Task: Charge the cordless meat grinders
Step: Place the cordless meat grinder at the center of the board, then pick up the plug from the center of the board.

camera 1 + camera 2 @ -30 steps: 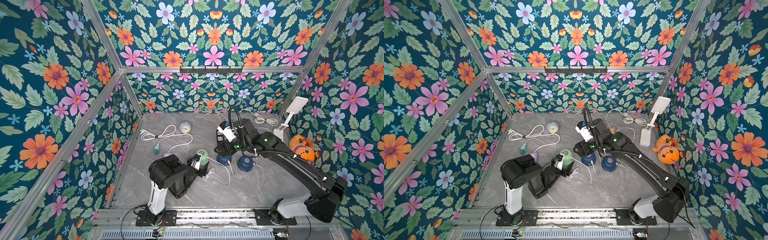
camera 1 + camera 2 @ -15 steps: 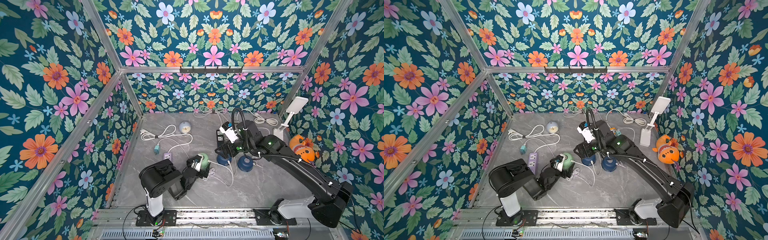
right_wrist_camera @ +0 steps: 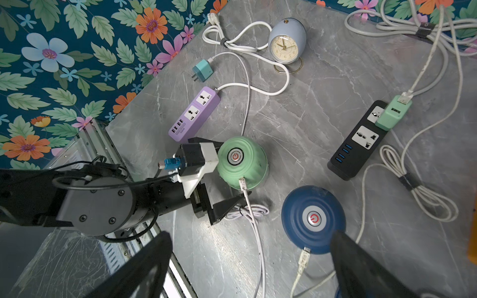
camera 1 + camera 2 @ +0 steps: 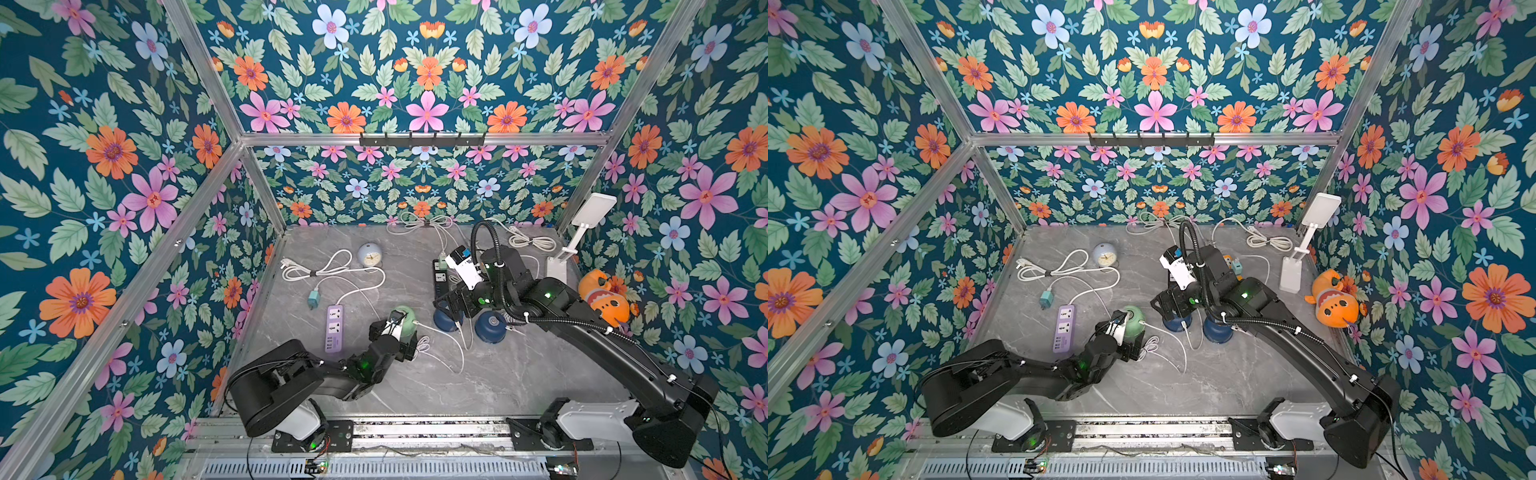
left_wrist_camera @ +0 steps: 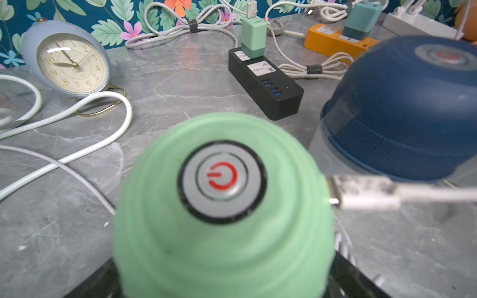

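Note:
The mint green cordless meat grinder (image 4: 406, 319) stands on the grey table with a white cable plug (image 3: 242, 182) in its side. Its button (image 5: 222, 180) shows a red power mark. My left gripper (image 4: 395, 338) is open, and its fingers (image 3: 227, 206) straddle this grinder without squeezing it. Two navy grinders (image 4: 445, 323) (image 4: 492, 326) stand to its right. A cable plug (image 3: 304, 256) sits at the rim of one navy grinder (image 3: 313, 219). My right gripper (image 3: 253, 271) hangs open above that navy grinder, holding nothing.
A pale blue clock (image 4: 369, 255), a purple power strip (image 4: 334, 328) and a loose teal charger (image 4: 312, 298) lie to the left. Behind are a black power strip (image 3: 361, 139), an orange strip (image 5: 333, 38) and coiled cables (image 4: 419, 220). At right stand a white lamp (image 4: 573, 245) and an orange plush (image 4: 606, 295).
My right gripper has opened wider above the navy grinder. My left arm has folded down and back to the left, while its open gripper stayed by the green grinder.

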Action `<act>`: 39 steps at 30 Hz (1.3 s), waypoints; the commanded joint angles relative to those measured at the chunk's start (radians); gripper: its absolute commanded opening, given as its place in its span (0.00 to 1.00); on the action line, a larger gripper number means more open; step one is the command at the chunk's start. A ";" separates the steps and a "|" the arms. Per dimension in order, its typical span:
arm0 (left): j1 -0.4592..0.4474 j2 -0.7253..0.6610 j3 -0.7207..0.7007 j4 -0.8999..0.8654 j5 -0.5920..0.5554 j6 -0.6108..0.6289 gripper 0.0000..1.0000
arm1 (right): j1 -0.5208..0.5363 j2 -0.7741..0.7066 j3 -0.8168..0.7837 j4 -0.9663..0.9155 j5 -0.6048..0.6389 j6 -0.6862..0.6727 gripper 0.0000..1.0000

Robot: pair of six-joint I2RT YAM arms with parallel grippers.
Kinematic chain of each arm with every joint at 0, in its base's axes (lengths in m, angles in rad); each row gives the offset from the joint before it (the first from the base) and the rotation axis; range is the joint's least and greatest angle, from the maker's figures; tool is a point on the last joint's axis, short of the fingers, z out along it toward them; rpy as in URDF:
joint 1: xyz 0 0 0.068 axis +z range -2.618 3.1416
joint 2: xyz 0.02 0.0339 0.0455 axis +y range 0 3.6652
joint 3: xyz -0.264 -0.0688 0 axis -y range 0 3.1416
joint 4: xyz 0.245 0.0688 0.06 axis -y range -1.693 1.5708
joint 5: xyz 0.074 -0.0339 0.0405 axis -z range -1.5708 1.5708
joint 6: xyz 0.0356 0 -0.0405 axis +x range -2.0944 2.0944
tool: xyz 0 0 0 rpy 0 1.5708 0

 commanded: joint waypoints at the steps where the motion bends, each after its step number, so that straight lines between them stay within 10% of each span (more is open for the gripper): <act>1: -0.003 -0.065 0.045 -0.345 -0.068 -0.118 1.00 | 0.000 -0.002 0.007 -0.007 0.060 0.052 0.99; 9: -0.006 -0.220 0.229 -0.964 -0.087 -0.463 1.00 | 0.000 -0.010 0.022 -0.068 0.215 0.175 0.99; 20: -0.054 -0.055 0.470 -1.298 0.071 -0.478 1.00 | 0.000 -0.044 -0.025 -0.042 0.247 0.122 0.99; 29: -0.039 -0.259 0.538 -1.496 0.006 -0.587 0.98 | 0.000 -0.110 -0.071 -0.030 0.166 0.081 0.93; 36: 0.407 -0.274 0.694 -1.470 0.128 -0.305 1.00 | -0.001 -0.063 -0.061 0.065 -0.061 0.125 0.78; 39: 0.643 -0.136 0.791 -1.458 0.205 -0.126 0.85 | 0.009 -0.026 -0.059 0.117 -0.158 0.180 0.73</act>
